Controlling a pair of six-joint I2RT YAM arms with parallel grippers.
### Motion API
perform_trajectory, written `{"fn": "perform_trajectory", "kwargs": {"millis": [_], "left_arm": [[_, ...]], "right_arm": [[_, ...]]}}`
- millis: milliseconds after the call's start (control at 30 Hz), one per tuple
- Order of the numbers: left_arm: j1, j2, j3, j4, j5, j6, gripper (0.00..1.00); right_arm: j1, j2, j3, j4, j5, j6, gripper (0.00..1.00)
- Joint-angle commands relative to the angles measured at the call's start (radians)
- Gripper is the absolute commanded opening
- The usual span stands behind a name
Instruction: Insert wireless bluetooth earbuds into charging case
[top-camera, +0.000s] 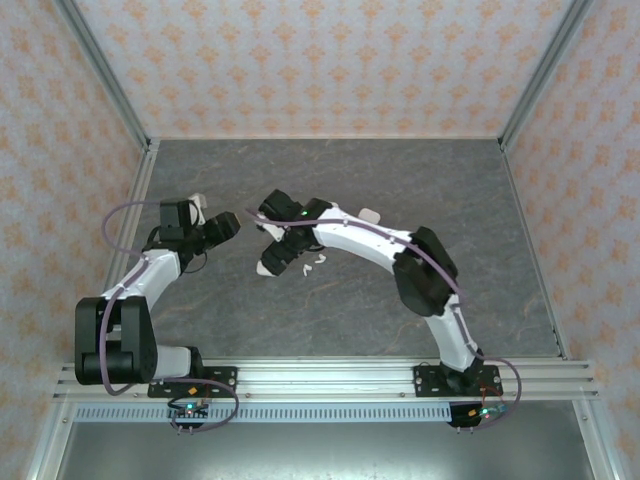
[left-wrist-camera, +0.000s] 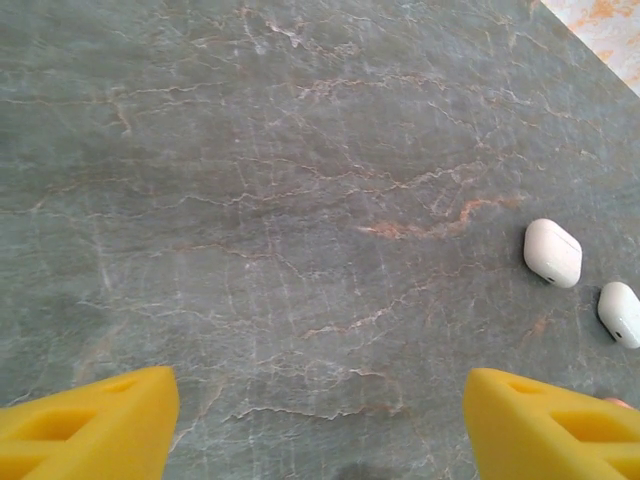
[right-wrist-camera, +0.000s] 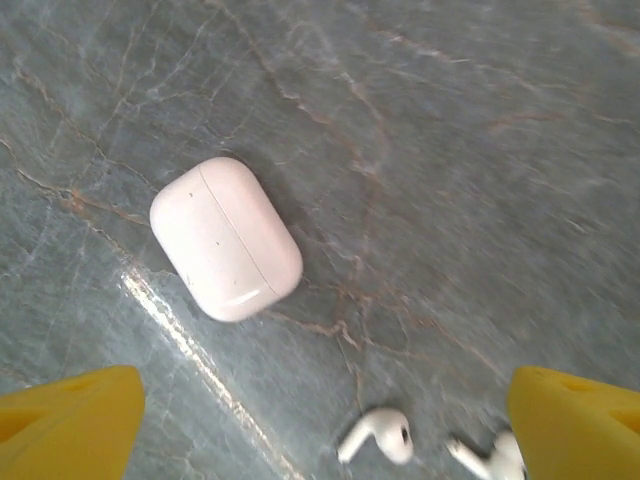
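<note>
Yellow fingers of right hand wide apart above closed case, earbuds

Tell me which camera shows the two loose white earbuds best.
Right wrist. The earbuds lie close under the lens, bulbs and stems distinct, next to the closed case, though one runs off the bottom edge. The top external view reduces them to tiny white specks, shape unreadable.

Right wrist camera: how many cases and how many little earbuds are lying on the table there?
Charging case: 1, lid shut
Earbuds: 2, both white
Total: 3
</note>
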Motion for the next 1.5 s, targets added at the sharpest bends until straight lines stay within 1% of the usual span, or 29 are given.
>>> {"fn": "perform_trajectory", "kwargs": {"millis": [0,133,233,300,467,767,967,1033,1167,1333,1467], "left_arm": [[0.012,-0.041,-0.021,-0.010,-0.023,-0.008,0.75],[0.015,-0.064,-0.040,0.005,-0.045,-0.021,0.75],[0.015,-0.071,-0.045,0.007,-0.057,-0.027,0.76],[0.015,-0.072,-0.045,0.003,-0.068,-0.024,0.76],[0.017,-0.062,-0.046,0.005,-0.075,-0.026,0.76],[0.017,-0.046,-0.047,0.008,-0.074,-0.026,0.77],[0.017,-0.049,-0.047,0.005,-0.060,-0.023,0.77],[0.017,-0.053,-0.046,-0.004,-0.056,-0.026,0.77],[0.017,-0.070,-0.037,-0.014,-0.009,-0.030,0.75],[0.014,-0.129,-0.012,-0.064,0.070,-0.019,0.74],[0.001,-0.205,-0.004,-0.076,0.175,-0.022,0.74]], "right_arm": [[0.010,0.084,0.113,-0.117,-0.056,-0.107,0.93],[0.027,0.194,0.236,-0.181,-0.063,-0.152,0.93],[0.038,0.250,0.292,-0.192,-0.070,-0.170,0.93],[0.041,0.277,0.319,-0.196,-0.075,-0.175,0.92],[0.049,0.307,0.337,-0.205,-0.079,-0.197,0.87],[0.051,0.324,0.308,-0.230,-0.035,-0.207,0.67],[0.051,0.313,0.291,-0.212,0.007,-0.199,0.49],[0.050,0.286,0.278,-0.192,0.019,-0.196,0.42],[0.033,0.174,0.213,-0.155,0.028,-0.189,0.39],[-0.004,-0.090,-0.034,0.014,0.002,-0.176,0.38],[-0.035,-0.305,-0.236,0.113,0.017,-0.179,0.38]]}}
